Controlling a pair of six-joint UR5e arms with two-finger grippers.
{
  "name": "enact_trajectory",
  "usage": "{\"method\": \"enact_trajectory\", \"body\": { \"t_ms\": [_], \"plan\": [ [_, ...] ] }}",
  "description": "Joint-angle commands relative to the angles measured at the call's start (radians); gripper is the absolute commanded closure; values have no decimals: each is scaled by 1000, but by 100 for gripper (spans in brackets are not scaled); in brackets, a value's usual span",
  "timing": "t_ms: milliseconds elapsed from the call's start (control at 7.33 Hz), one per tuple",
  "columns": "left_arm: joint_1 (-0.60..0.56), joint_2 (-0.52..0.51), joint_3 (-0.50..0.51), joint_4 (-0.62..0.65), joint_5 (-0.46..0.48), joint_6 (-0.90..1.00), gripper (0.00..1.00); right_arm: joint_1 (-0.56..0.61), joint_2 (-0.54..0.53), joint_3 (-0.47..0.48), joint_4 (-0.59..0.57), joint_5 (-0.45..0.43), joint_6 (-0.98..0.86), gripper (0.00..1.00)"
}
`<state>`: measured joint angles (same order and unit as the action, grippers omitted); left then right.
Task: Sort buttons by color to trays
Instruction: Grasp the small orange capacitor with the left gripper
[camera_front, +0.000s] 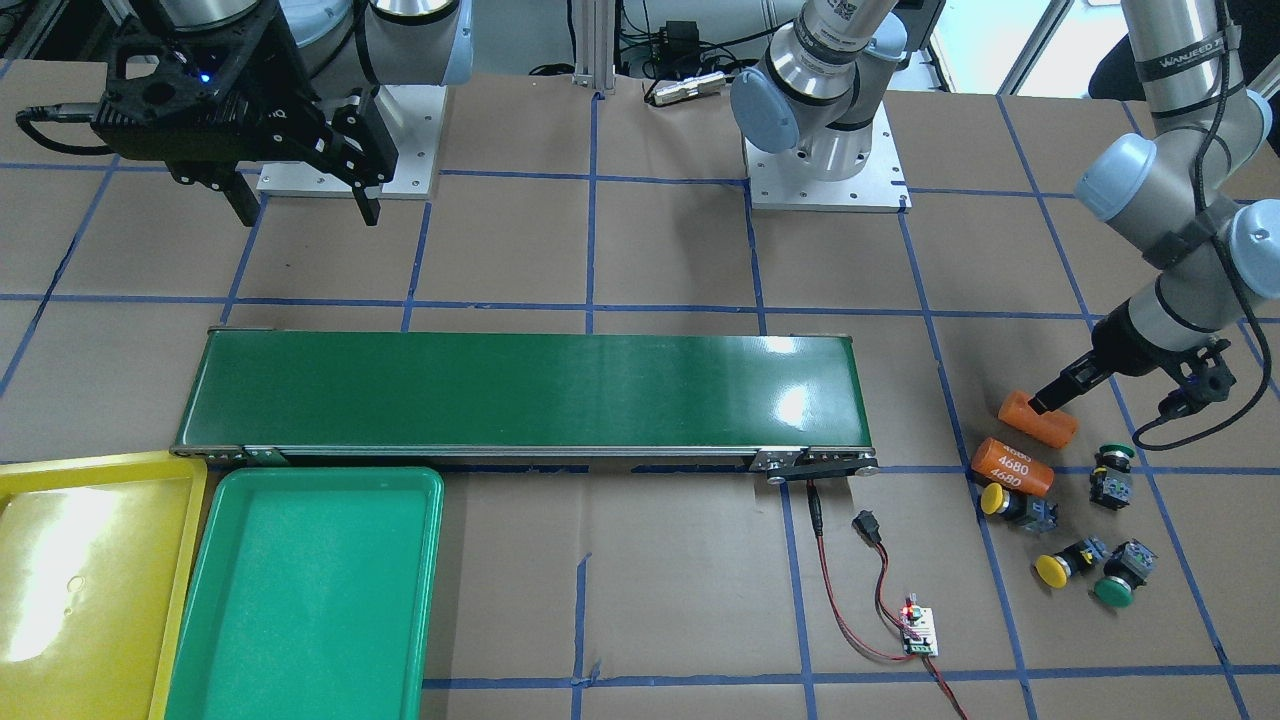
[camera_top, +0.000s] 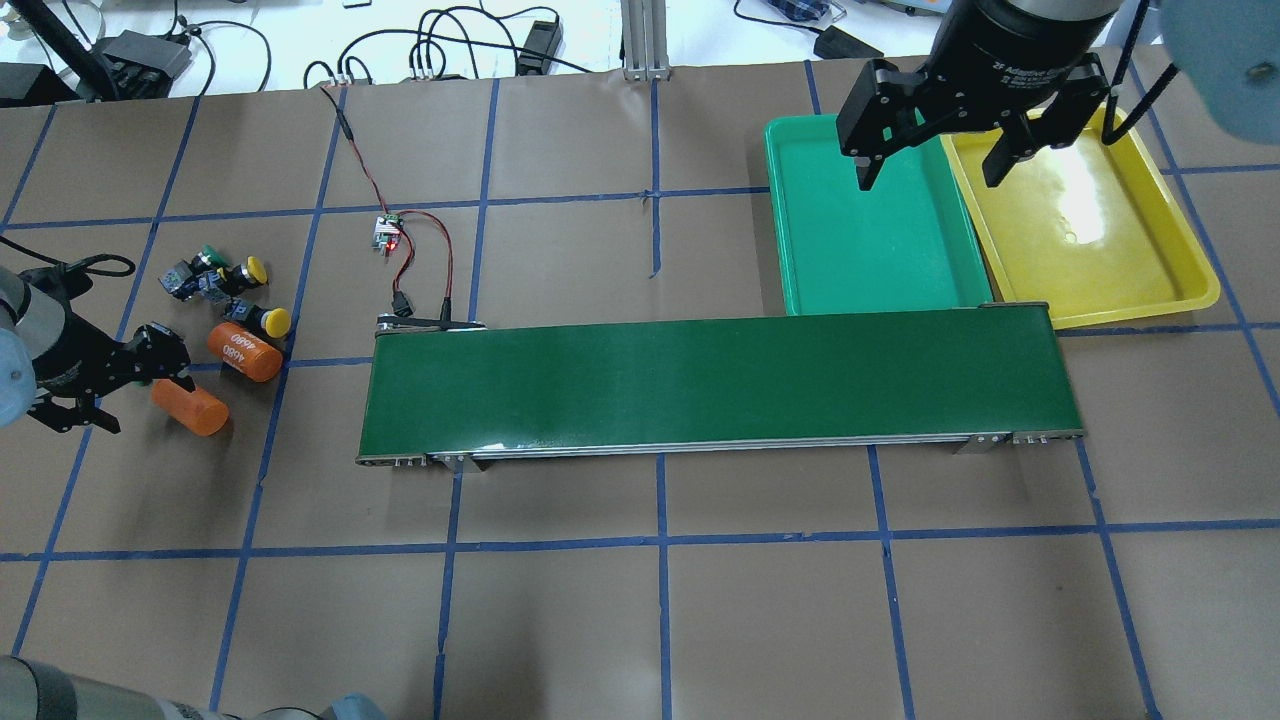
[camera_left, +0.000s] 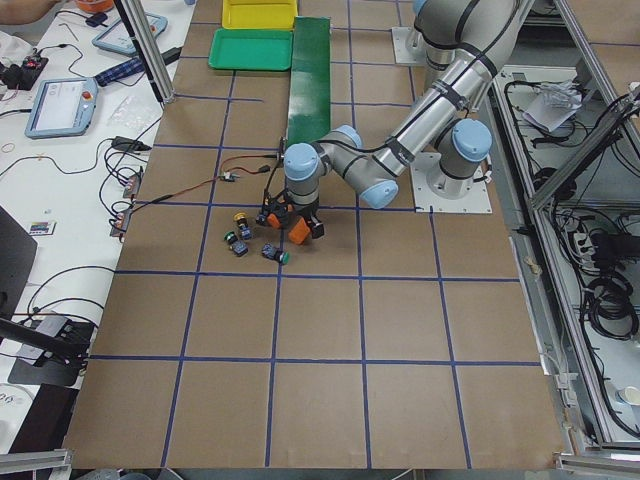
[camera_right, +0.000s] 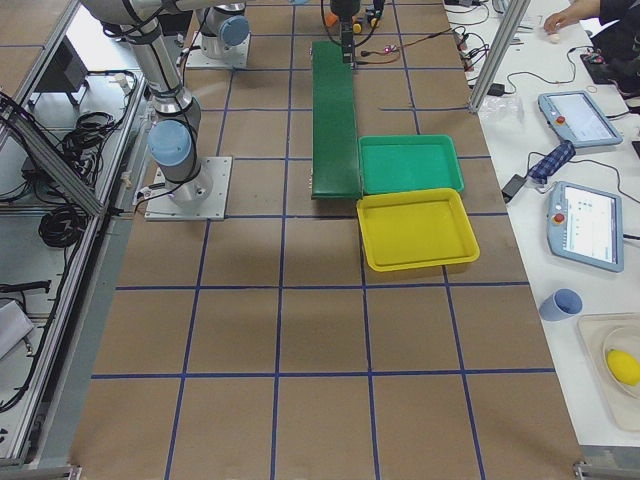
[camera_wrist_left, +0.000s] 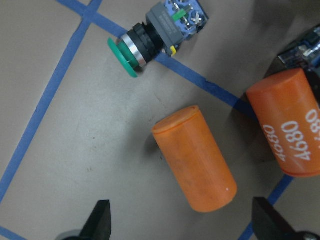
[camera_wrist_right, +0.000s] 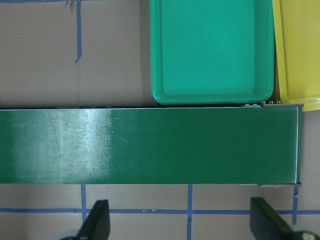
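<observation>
L gripper (camera_wrist_left: 182, 217) spread, empty, over plain orange cylinder (camera_wrist_left: 195, 157). Nearest green button (camera_wrist_left: 150, 37) is upper left in wrist view, long axis diagonal, cap toward lower left. Other buttons (camera_top: 250, 268) nearby on table. R gripper (camera_top: 930, 178) spread, far off over conveyor belt

The desk (camera_top: 640, 620) is covered in matt brown paper, sectioned by blue tape (camera_top: 660, 540). The conveyor belt (camera_front: 520, 385) is smooth, glossy dark green (white glare patches sit on it), edged with bare metal rails. The yellow tray (camera_top: 1100, 260) is glossy plastic with a bright reflection; the green tray (camera_top: 870, 250) is duller plastic. The plain orange cylinder (camera_wrist_left: 195, 157) and the printed orange cylinder (camera_wrist_left: 287, 130) look matt. The green button (camera_wrist_left: 150, 42) has a shiny metal collar and a grey plastic block.
</observation>
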<state>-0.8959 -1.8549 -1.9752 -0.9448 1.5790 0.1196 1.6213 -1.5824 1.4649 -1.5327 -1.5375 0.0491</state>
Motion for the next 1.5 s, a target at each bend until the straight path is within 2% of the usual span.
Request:
{"method": "enact_trajectory", "body": {
  "t_ms": [0,273,409,546,682,819,955,1092,1365],
  "plan": [
    [0,-33,10,4,-2,-3,0,0,-2,0,0,-3,0,0],
    [0,-65,-4,32,-10,-47,0,0,-5,0,9,-6,0,0],
    [0,-81,-1,44,-10,-57,4,0,-7,0,9,-7,0,0],
    [0,-87,-1,44,-10,-55,19,0,-7,0,11,-9,0,0],
    [0,-93,1,52,-11,-57,29,0,-5,0,14,-9,0,0],
    [0,-98,7,53,-13,-52,42,0,-7,0,16,-6,0,0],
    [0,-98,10,54,-13,-48,75,0,-5,0,16,-6,0,0],
    [-1,-95,12,55,-11,-47,100,0,-5,0,16,-6,0,0],
    [-17,-49,7,47,-51,-73,100,0,-5,0,14,-4,0,0]
  ]
}}
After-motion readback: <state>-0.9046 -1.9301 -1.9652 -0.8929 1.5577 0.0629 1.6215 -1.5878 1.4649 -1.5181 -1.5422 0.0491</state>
